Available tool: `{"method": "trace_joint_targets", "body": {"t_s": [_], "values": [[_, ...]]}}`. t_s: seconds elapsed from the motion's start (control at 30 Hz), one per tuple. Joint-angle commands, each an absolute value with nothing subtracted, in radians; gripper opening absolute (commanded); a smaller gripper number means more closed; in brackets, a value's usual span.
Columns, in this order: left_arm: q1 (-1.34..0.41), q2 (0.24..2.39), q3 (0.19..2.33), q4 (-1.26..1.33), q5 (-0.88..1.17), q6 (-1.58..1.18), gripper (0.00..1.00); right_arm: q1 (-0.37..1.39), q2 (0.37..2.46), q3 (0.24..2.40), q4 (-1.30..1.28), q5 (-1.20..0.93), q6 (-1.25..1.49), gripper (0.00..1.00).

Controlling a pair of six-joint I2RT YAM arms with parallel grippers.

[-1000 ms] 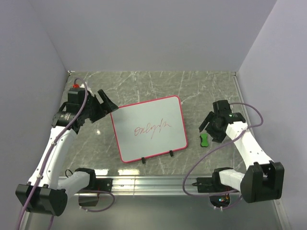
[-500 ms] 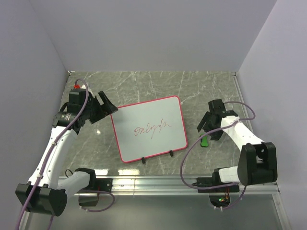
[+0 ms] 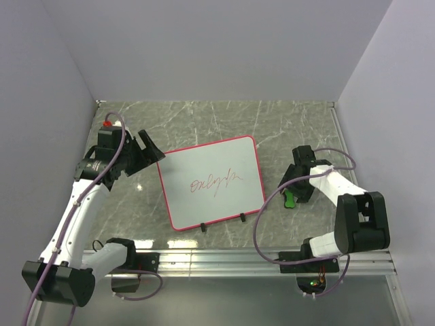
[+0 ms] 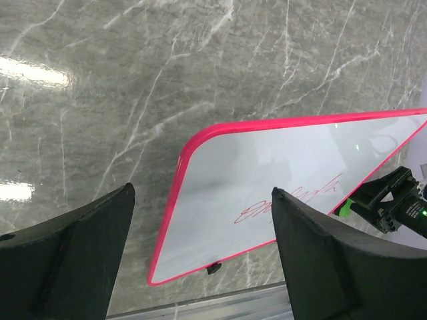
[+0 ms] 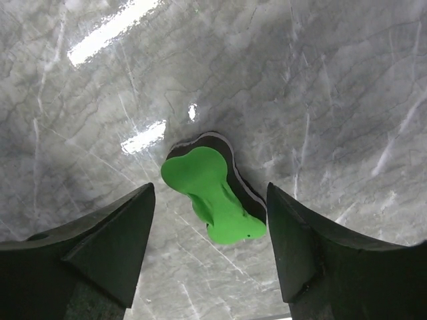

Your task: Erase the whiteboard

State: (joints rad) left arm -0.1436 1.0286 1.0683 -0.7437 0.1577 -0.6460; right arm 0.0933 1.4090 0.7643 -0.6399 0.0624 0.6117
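Note:
The whiteboard [image 3: 204, 163], white with a pink-red frame, lies flat in the middle of the marble table with a red scribble [image 3: 216, 182] on it; it also shows in the left wrist view [image 4: 267, 173]. A green eraser [image 3: 290, 199] with a black felt base lies just right of the board. My right gripper [image 3: 293, 187] hangs over the eraser [image 5: 220, 200], open, one finger on each side with gaps on both. My left gripper [image 3: 151, 148] hovers open off the board's upper left corner, nothing between its fingers [image 4: 320, 253].
Two black clip feet [image 3: 203, 227] stick out at the board's near edge. A metal rail [image 3: 224, 258] runs along the table's front edge. Grey walls close in the left, back and right. The right arm's cable [image 3: 268, 217] loops beside the board's near right corner.
My right gripper has come down over the green eraser, and its jaws have narrowed a little. The left gripper and the board have hardly moved.

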Motion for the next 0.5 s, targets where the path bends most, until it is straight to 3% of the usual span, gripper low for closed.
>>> {"method": "trace_joint_targets", "body": {"t_s": [0.0,0.17,0.33,0.47], "values": [[-0.147,1.002,1.085,-0.745,0.135,-0.627,0.89,0.089,1.427,0.772,-0.618,0.067,0.603,0.74],[-0.147,1.0,1.091,-0.745,0.127,-0.627,0.89,0.09,1.456,0.779,-0.615,0.058,0.597,0.61],[-0.147,0.992,1.1,-0.756,0.118,-0.626,0.89,0.094,1.466,0.782,-0.615,0.061,0.597,0.54],[-0.147,0.98,1.092,-0.761,0.115,-0.629,0.89,0.095,1.476,0.787,-0.618,0.06,0.595,0.33]]}}
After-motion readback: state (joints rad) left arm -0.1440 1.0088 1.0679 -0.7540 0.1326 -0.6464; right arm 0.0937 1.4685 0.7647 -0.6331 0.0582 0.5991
